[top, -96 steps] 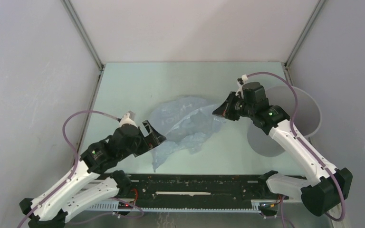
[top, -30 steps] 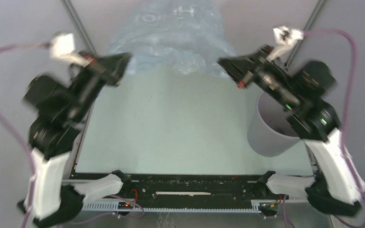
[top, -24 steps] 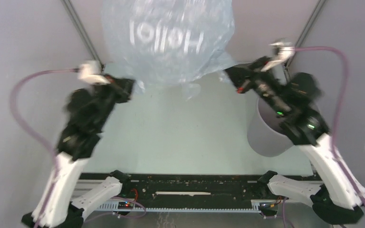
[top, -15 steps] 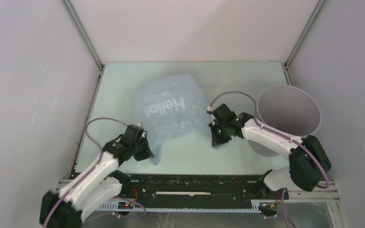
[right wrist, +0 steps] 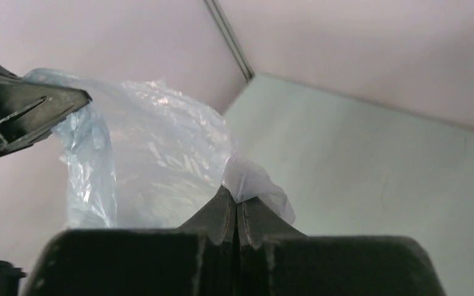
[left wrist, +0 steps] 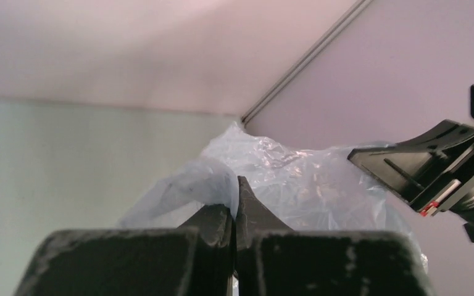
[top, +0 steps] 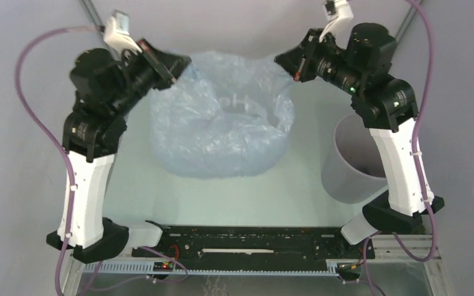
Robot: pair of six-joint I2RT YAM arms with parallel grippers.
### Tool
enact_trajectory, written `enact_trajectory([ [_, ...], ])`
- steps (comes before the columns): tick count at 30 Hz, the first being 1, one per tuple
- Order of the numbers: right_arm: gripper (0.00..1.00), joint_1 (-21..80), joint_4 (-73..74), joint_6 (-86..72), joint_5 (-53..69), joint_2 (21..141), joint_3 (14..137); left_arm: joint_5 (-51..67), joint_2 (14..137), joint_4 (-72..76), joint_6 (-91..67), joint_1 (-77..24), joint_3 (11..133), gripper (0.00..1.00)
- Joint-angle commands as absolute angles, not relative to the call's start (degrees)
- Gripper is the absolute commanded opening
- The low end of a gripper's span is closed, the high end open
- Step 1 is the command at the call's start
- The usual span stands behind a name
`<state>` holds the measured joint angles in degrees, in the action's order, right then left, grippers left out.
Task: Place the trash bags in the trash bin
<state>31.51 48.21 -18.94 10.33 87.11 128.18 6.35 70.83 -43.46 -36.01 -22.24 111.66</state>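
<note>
Top external view: the bag (top: 222,132) hangs open-mouthed over the bench (top: 296,188), towards twelve o'clock. It is stretched between the left pincer (top: 174,64) at ten o'clock and the right pincer (top: 288,64) at one. Each wrist view shows its pincer closed tight on a pinch of the bag's rim. The film looks feather-light, limp and slippery, so the rim is the place to grip. The bin (top: 345,179) stands upright at three o'clock. Its dark inside seems empty, though only part shows.
</note>
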Motion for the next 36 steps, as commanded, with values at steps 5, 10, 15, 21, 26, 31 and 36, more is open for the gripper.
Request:
enact_trajectory([
  [5,0.00,33.0,39.5,-17.8,10.3,75.6,118.6,6.3,61.9,-32.1,-29.1,-22.0,109.1,0.00],
  [10,0.00,31.9,35.9,-19.2,11.1,69.2,95.2,-2.8,50.0,-34.2,-32.1,-21.9,78.9,0.00],
  [15,0.00,32.2,37.5,-23.5,19.0,66.9,69.3,3.6,43.1,-43.5,-43.1,-22.0,50.2,0.00],
  [21,0.00,32.9,36.9,-26.0,20.3,64.1,58.7,5.3,27.3,-35.5,-49.9,-20.9,38.9,0.00],
  [26,0.00,27.4,38.1,-24.2,21.7,71.7,82.4,16.0,47.6,-31.9,-43.2,-16.9,64.9,0.00],
  [31,0.00,26.5,52.9,-21.6,22.0,86.9,126.5,25.0,66.8,-33.5,-38.9,-16.9,109.5,0.00],
  [36,0.00,26.9,49.8,-22.7,21.8,84.3,137.0,27.8,67.1,-29.2,-37.9,-17.2,122.5,0.00],
])
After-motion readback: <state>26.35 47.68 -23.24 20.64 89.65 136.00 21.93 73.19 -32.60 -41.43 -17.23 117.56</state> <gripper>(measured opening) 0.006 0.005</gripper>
